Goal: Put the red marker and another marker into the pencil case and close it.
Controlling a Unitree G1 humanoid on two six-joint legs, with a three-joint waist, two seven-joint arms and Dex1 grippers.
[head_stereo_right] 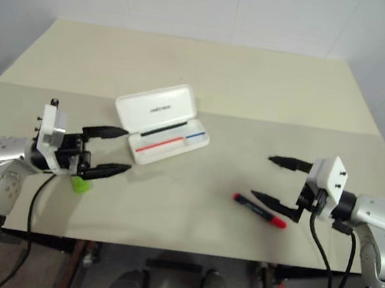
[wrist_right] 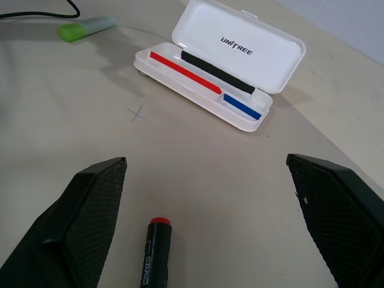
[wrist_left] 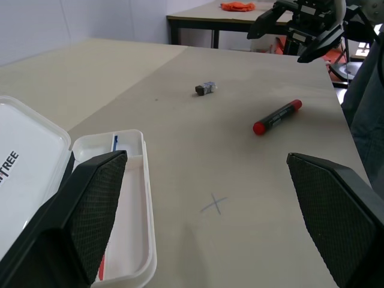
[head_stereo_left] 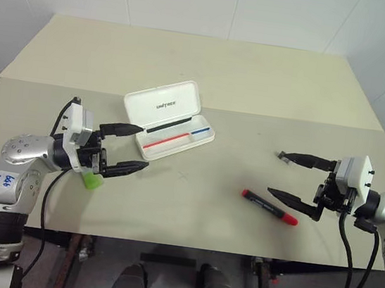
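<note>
Table (head_stereo_left: 209,68) beige, two panels butted. Case (head_stereo_left: 169,120) sits mid-table, lid up, red/blue/black stripes in the tray. Left gripper (head_stereo_left: 129,148) jaws wide, nothing held, tips near the case's left end. Right gripper (head_stereo_left: 287,176) jaws wide, nothing held, hovering over the right side. Red marker (head_stereo_left: 270,207) flat on table just below the right gripper's lower finger. Green marker (wrist_right: 87,27) on table under the left gripper, well clear of the case.

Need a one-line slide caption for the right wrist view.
Open right gripper above the red marker, facing the open pencil case and green marker.
</note>
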